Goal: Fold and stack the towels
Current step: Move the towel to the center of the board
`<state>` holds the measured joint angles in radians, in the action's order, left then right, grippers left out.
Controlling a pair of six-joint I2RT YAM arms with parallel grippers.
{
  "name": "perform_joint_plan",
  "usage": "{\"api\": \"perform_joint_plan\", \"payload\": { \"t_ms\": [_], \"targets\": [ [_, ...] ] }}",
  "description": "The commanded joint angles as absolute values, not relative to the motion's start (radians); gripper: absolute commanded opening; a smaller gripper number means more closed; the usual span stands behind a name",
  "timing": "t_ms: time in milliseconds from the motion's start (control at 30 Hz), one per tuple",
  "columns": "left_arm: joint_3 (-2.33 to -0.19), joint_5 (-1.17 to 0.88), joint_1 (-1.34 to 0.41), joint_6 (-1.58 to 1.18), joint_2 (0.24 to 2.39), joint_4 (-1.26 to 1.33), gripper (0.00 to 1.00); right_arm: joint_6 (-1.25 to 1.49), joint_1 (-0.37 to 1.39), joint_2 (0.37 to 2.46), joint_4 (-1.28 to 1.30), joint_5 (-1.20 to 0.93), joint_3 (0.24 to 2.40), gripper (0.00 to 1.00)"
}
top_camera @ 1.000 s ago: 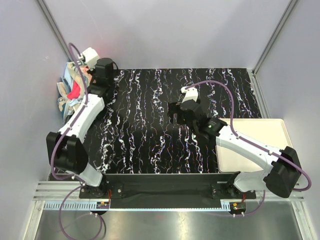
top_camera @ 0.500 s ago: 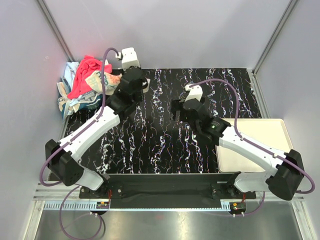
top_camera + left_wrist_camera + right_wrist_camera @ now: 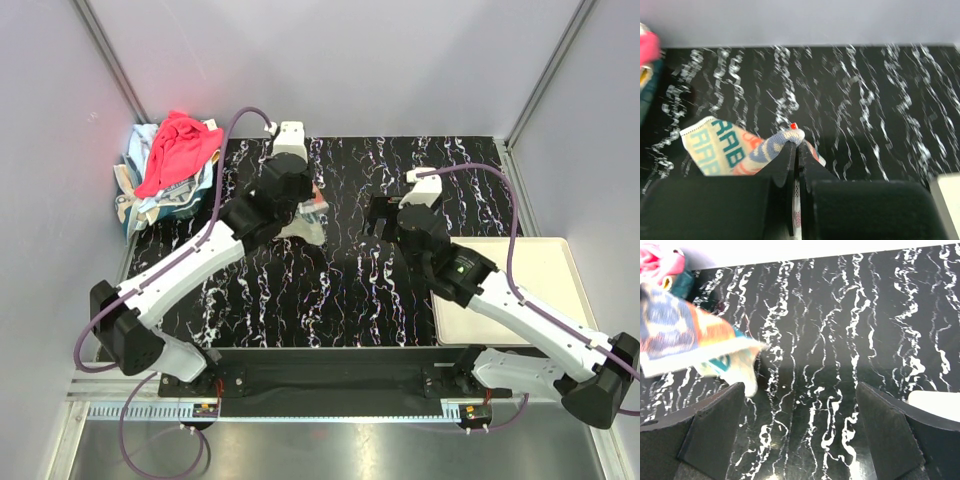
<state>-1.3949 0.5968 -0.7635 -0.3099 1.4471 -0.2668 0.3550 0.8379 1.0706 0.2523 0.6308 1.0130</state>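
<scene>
Left gripper (image 3: 797,148) pinches lettered towel (image 3: 715,150) aloft; right gripper (image 3: 800,415) spread wide.

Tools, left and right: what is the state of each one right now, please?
Left tool: closed, holding the cream lettered towel.
Right tool: open, holding nothing.

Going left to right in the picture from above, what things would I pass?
A pile of towels → lettered towel, pinched in the shut left gripper → open right gripper → cream tray.
</scene>
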Motion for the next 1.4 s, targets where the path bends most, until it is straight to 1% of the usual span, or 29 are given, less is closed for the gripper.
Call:
{"api": "perform_joint_plan", "payload": {
  "t_ms": [0,167,333,367,433,467,567,633,667,700,733,800,833,900,933,967,1033,1067,1133,1167,1233,1267,1367],
  "targets": [
    [-1.475,0.428,-0.773,-0.351,1.376,-0.391,0.02,0.365,0.842,1.065,0.275,0.699,1.019,1.0],
    [-1.549,0.257,-0.776,-0.365,1.358,-0.569,0.06,0.365,0.842,1.069,0.302,0.729,1.034,1.0],
    [-1.511,0.1,-0.776,-0.377,1.322,-0.64,0.09,0.365,0.842,1.078,0.328,0.775,1.043,1.0],
    [-1.491,0.031,-0.776,-0.373,1.319,-0.65,0.09,0.37,0.842,1.08,0.331,0.794,1.045,1.0],
    [-1.462,-0.041,-0.782,-0.371,1.322,-0.657,0.09,0.371,0.839,1.089,0.333,0.808,1.042,1.0],
    [-1.412,-0.098,-0.794,-0.371,1.316,-0.646,0.09,0.373,0.835,1.095,0.33,0.799,1.04,1.0],
    [-1.326,-0.159,-0.843,-0.377,1.309,-0.624,0.09,0.393,0.772,1.135,0.336,0.744,1.051,1.0],
    [-1.258,-0.175,-0.874,-0.391,1.315,-0.615,0.09,0.409,0.692,1.173,0.324,0.631,1.057,1.0],
    [-1.229,-0.195,-0.911,-0.393,1.319,-0.617,0.09,0.423,0.666,1.192,0.319,0.539,1.069,1.0],
    [-1.215,-0.187,-0.934,-0.399,1.325,-0.623,0.08,0.429,0.641,1.212,0.318,0.504,1.08,1.0],
    [-1.198,-0.175,-0.952,-0.408,1.324,-0.623,0.12,0.434,0.625,1.257,0.31,0.48,1.103,1.0],
    [-1.126,-0.169,-0.988,-0.443,1.316,-0.603,0.16,0.431,0.612,1.336,0.305,0.45,1.133,1.0],
    [-1.1,-0.17,-0.992,-0.457,1.304,-0.595,0.22,0.43,0.608,1.36,0.299,0.433,1.166,1.0],
    [-1.043,-0.155,-0.997,-0.489,1.286,-0.581,0.29,0.443,0.6,1.414,0.288,0.375,1.195,1.0],
    [-1.034,-0.117,-0.997,-0.494,1.263,-0.586,0.5,0.454,0.597,1.463,0.275,0.353,1.219,1.0],
    [-1.035,-0.076,-0.997,-0.503,1.249,-0.606,0.56,0.471,0.595,1.488,0.265,0.306,1.232,1.0],
    [-1.048,-0.002,-0.996,-0.522,1.218,-0.618,0.61,0.486,0.597,1.567,0.243,0.266,1.267,1.0],
    [-1.078,0.103,-0.983,-0.531,1.198,-0.627,0.68,0.501,0.595,1.597,0.239,0.241,1.282,1.0],
    [-1.118,0.199,-0.948,-0.581,1.195,-0.646,0.68,0.512,0.597,1.681,0.221,0.212,1.327,0.97],
    [-1.149,0.286,-0.89,-0.606,1.198,-0.649,0.68,0.518,0.597,1.707,0.213,0.186,1.342,0.95],
    [-1.157,0.333,-0.809,-0.661,1.204,-0.623,0.69,0.525,0.595,1.784,0.207,0.16,1.396,0.91],
    [-1.155,0.342,-0.719,-0.693,1.215,-0.58,0.69,0.526,0.597,1.807,0.206,0.149,1.413,0.9],
    [-1.146,0.377,-0.566,-0.735,1.258,-0.499,0.68,0.537,0.595,1.897,0.215,0.111,1.482,0.89]
  ]
}}
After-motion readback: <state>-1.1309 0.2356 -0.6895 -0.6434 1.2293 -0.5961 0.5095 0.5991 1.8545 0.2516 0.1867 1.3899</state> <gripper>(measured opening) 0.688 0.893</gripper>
